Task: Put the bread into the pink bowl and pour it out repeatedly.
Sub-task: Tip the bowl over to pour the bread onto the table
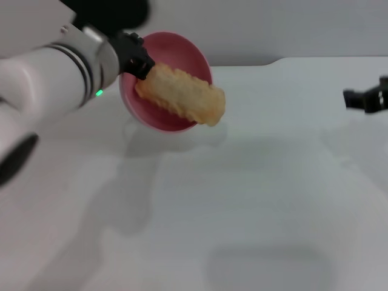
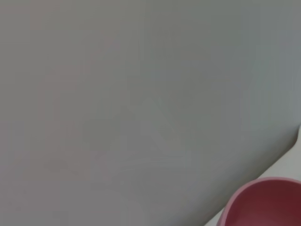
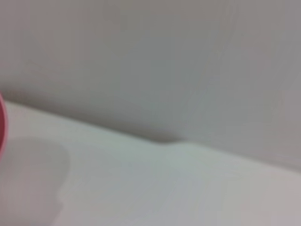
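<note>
Head view: the left gripper point(image 1: 136, 56) is clamping the pink bowl point(image 1: 182, 51) by its rim, tipping it above the far-left table point(image 1: 242, 182); the bread point(image 1: 182, 94) is sliding out over its lower edge. The right gripper point(image 1: 367, 99) is idling at the right, pincer state unclear.

The head camera looks forward and down over the white counter point(image 1: 242, 200), taking in the tilted pink bowl point(image 1: 182, 54) at far left. The left wrist camera faces the grey wall point(image 2: 141, 94), catching the bowl's rim close by. The right wrist camera looks low across the counter toward that wall, the bowl's edge just showing.
</note>
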Controlling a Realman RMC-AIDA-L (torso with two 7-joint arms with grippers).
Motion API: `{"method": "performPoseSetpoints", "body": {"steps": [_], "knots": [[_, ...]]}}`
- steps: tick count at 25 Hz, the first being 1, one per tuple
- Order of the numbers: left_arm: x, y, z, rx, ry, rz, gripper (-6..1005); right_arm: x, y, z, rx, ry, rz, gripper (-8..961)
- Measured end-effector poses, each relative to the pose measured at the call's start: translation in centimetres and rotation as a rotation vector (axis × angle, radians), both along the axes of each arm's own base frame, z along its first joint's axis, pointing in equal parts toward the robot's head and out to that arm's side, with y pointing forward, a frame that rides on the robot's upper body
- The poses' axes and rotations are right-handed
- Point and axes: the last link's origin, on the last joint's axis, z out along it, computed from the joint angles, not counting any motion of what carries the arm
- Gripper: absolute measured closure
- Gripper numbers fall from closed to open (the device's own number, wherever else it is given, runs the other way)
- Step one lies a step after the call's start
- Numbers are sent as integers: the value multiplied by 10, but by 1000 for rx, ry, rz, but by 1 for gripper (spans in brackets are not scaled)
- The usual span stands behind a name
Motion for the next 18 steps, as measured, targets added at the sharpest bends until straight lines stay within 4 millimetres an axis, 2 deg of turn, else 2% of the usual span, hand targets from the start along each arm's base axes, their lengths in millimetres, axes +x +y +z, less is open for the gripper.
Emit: {"method": "performPoseSetpoints", "body": {"steps": [5,11,18], "knots": [[8,-9,-11,12,148,-83,969,16,-3,-7,-26,-1,-50,269],[20,-25,-24,42,320,-206,970,22,-6,-7,-27,-3,-68,270],[32,-41,-34,86,438,-312,970,27,-5,-13,-45,-11,-76,269]]}}
